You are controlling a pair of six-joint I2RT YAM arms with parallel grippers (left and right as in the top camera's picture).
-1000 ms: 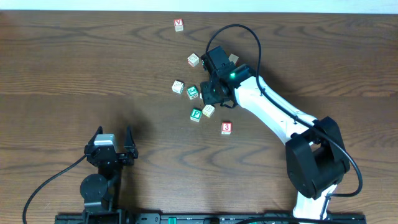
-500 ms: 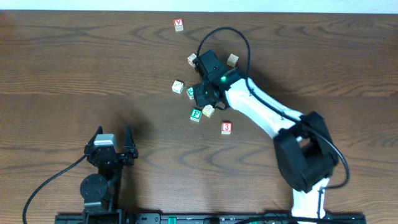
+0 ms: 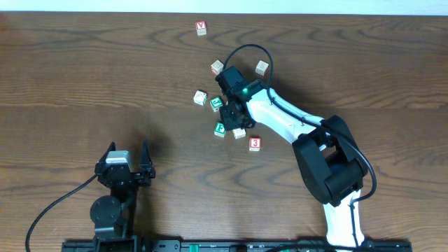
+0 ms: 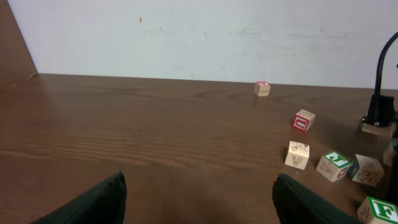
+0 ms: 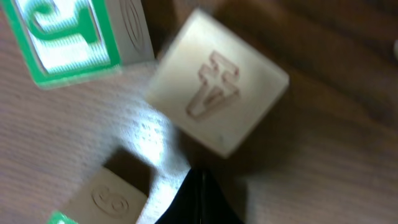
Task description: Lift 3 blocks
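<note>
Three blocks lie close together: a green-faced "F" block, a pale block right of it, and a red "3" block further right. All rest on the table. My right gripper hangs low over this cluster, just above the F block. In the right wrist view its fingertips are pressed together with nothing between them, just below the pale block with its faint mark. My left gripper stands open at the near left, far from the blocks; the F block shows at its view's right edge.
Another green-faced block and a pale one sit beside the right gripper. Two more pale blocks lie further back, and a red-faced one near the far edge. The right arm's cable loops above.
The right arm swung left and toward the near side, and its gripper closed fully. The pale block slid a little toward the red "3" block. The left arm stayed still.
</note>
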